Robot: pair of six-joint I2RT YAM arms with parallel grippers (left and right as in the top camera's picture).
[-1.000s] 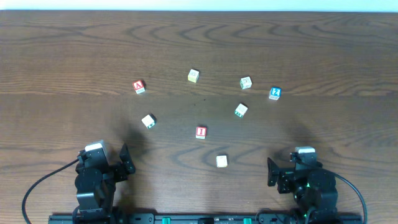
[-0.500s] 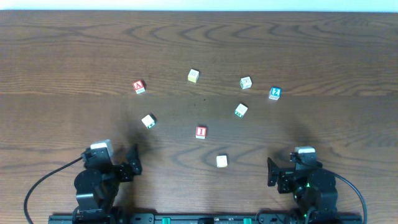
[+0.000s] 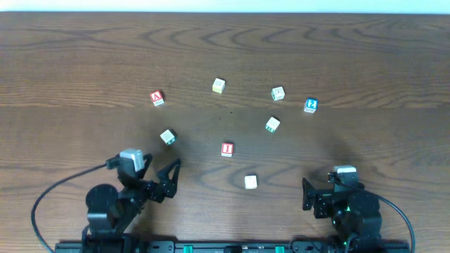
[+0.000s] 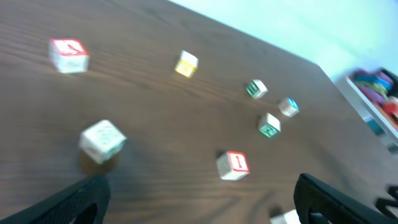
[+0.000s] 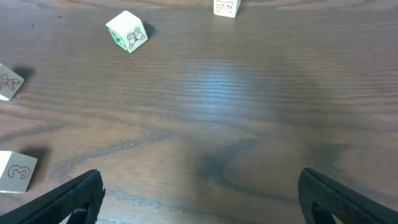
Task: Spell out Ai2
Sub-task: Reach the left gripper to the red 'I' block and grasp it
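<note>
Robot-lab bench setup; wood-grain table (image 3: 70, 56) with a black mounting rail (image 3: 232, 247) along its near edge; loose cable (image 3: 42, 204); plain pale wall (image 4: 298, 25) behind; blurred coloured clutter (image 4: 379, 87) at the side.

We see our left tool (image 3: 169, 177) has swung out from beside its base toward 3 o'clock and now points to 2 o'clock, nearer the green-printed white block (image 3: 167, 137).

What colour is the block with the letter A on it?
Red, with a white letter; the overhead view shows the A block best.
</note>
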